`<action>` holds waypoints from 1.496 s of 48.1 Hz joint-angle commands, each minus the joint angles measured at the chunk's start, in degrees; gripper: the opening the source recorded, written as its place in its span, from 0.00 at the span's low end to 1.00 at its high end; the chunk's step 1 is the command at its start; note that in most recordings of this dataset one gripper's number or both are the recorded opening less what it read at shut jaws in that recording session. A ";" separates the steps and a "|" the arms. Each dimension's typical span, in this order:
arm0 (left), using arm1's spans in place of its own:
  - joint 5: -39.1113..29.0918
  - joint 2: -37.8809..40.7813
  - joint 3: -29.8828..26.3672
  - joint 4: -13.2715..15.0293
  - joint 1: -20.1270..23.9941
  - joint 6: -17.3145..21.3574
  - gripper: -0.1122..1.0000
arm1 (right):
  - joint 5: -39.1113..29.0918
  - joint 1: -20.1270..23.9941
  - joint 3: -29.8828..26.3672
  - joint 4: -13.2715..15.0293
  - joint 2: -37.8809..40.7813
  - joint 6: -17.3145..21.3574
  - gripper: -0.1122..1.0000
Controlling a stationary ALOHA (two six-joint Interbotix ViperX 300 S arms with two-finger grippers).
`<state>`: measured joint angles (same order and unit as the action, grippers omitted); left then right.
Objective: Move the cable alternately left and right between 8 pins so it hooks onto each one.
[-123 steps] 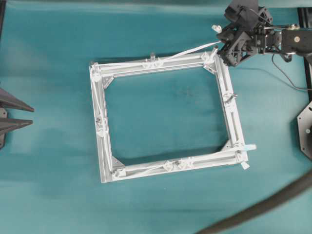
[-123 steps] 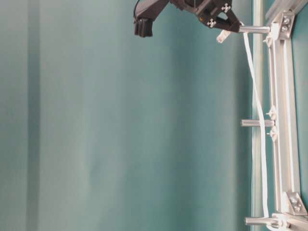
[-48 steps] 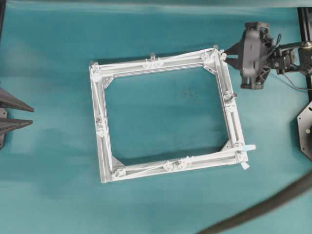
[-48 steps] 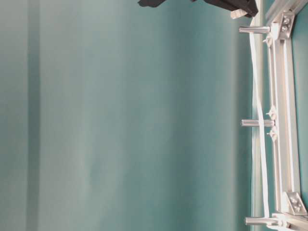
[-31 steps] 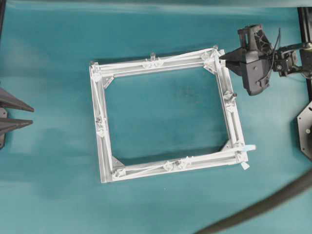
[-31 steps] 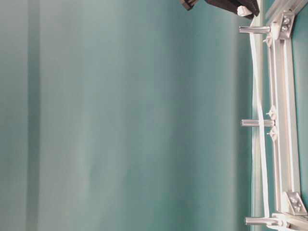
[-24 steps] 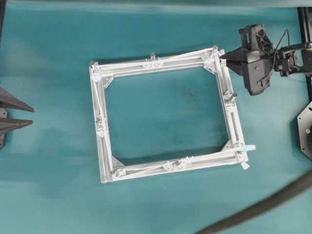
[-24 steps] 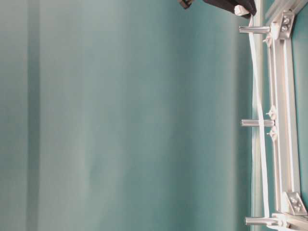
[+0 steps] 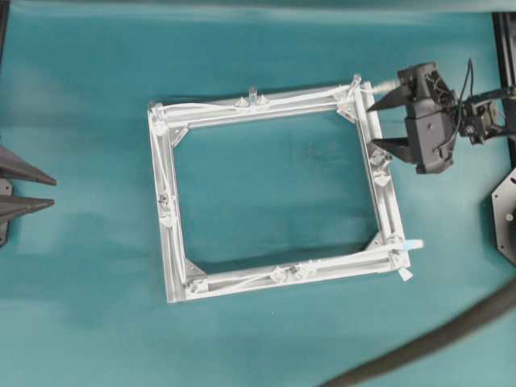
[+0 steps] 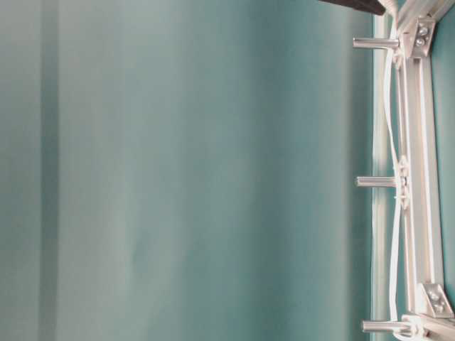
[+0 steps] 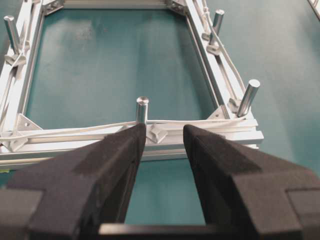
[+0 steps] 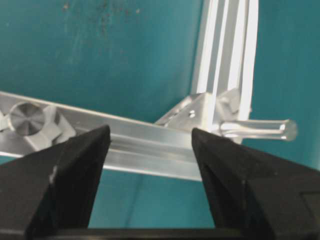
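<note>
Reaching slantwise down from the right edge, your right gripper (image 9: 377, 123) stands wide and empty just beside the frame (image 9: 165, 242); the cable (image 10: 389, 92) lies strung along the frame past its pins (image 10: 375, 182). Your left gripper (image 11: 164, 136) also gapes, empty, well apart.

Robotics lab test bench. A plain teal mat (image 9: 266, 339) covers the whole table, with a square aluminium frame (image 9: 165, 242) carrying upright pins (image 11: 142, 109) laid on it as a fixture. Black arm mounts (image 9: 506, 214) and a thick dark hose (image 9: 435, 343) sit at the edge.
</note>
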<state>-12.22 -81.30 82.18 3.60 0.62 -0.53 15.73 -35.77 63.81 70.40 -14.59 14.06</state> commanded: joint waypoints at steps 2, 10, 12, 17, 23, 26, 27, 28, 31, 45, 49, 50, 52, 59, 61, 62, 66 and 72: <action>0.26 0.62 -1.14 -0.09 -0.09 -0.18 0.55 | 0.35 0.09 -1.32 -0.70 -3.25 0.09 0.73; 0.26 0.62 -1.14 -0.09 -0.09 -0.18 0.55 | 0.18 -1.23 -1.41 -3.69 -8.17 0.18 0.73; 0.26 0.62 -1.14 -0.18 -0.09 -0.18 0.55 | -0.18 -1.76 -1.14 -4.39 -9.32 0.18 0.73; 0.26 0.62 -1.14 -0.09 -0.09 -0.18 0.55 | -1.32 -3.16 0.00 -5.36 -12.13 0.18 0.73; 0.26 0.62 -1.14 -0.09 -0.09 -0.18 0.55 | -2.99 -5.36 1.67 -5.71 -15.03 0.18 0.73; 0.26 0.62 -1.14 -0.09 -0.09 -0.18 0.55 | -3.16 -6.68 2.37 -6.42 -16.70 0.18 0.72; 0.26 0.62 -1.14 -0.09 -0.09 -0.18 0.55 | -3.16 -6.86 2.64 -6.77 -17.23 0.18 0.72; 0.26 0.62 -1.14 -0.09 -0.09 -0.18 0.55 | -3.16 -7.12 2.90 -7.29 -17.75 0.18 0.72; 0.26 0.62 -1.14 -0.09 -0.09 -0.18 0.55 | -3.08 -7.29 3.43 -8.79 -19.60 0.18 0.72; 0.26 0.62 -1.14 -0.09 -0.09 -0.18 0.55 | 2.29 -7.29 8.61 -20.92 -28.56 5.71 0.72; 0.26 0.62 -1.14 -0.09 -0.09 -0.18 0.55 | 2.55 -7.29 10.20 -22.68 -31.64 7.73 0.72; 0.26 0.62 -1.14 -0.09 -0.09 -0.18 0.55 | 2.55 -7.29 10.46 -23.12 -32.52 8.26 0.72; 0.26 0.62 -1.14 -0.09 -0.09 -0.18 0.55 | 2.20 -7.29 11.07 -23.91 -34.98 9.84 0.72; 0.26 0.62 -1.14 -0.18 -0.09 -0.18 0.55 | 1.23 -7.29 13.27 -24.87 -43.33 14.33 0.72; 0.26 0.62 -1.14 -0.09 -0.09 -0.18 0.55 | 0.70 -7.29 14.24 -24.79 -45.70 15.38 0.72; 0.26 0.62 -1.14 -0.18 -0.09 -0.18 0.55 | 0.44 -7.29 14.94 -24.79 -46.85 15.73 0.72; 0.26 0.62 -1.14 -0.09 -0.09 -0.18 0.55 | -0.35 -7.03 17.40 -24.70 -51.15 17.40 0.73; 0.18 0.62 -1.14 -0.09 -0.09 -0.18 0.55 | -1.05 -5.19 20.04 -24.87 -56.25 21.80 0.73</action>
<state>-12.22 -81.30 82.18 3.60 0.62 -0.53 14.85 -42.45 83.50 45.88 -68.73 34.10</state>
